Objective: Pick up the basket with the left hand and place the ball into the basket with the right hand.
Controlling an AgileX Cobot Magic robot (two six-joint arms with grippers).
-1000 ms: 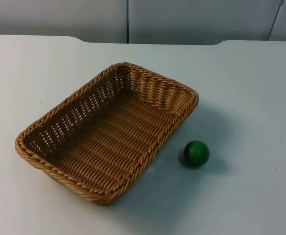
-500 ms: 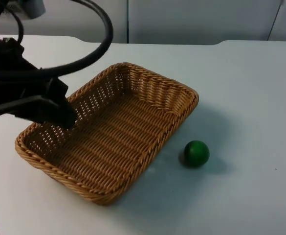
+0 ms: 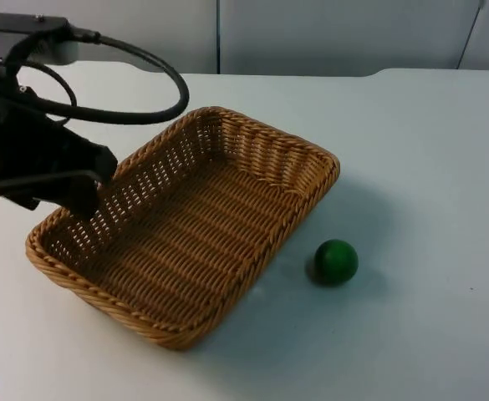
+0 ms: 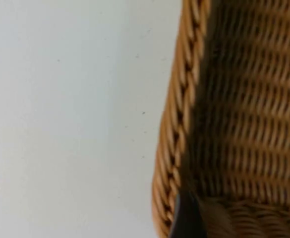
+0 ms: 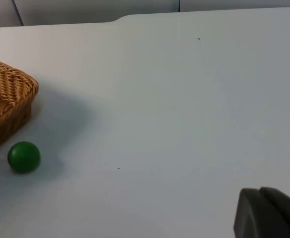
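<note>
Hovering: left pincer (image 3: 81, 203) over basket (image 3: 185, 225) rim | grip state unclear | ball (image 3: 336, 261) beside basket

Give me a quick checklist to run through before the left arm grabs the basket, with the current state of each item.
1. Left gripper is at the basket rim on its left long side: ok.
2. A fingertip sits just inside the rim, against the woven wall: ok.
3. Fingers closed on the rim: cannot tell.
4. Basket rests flat on the table, not yet lifted: ok.
5. Ball lies on the table beside the basket's right side, apart from it and free to pick: ok.
6. Right gripper waits well away from the ball, so nothing blocks the lift: ok.
</note>
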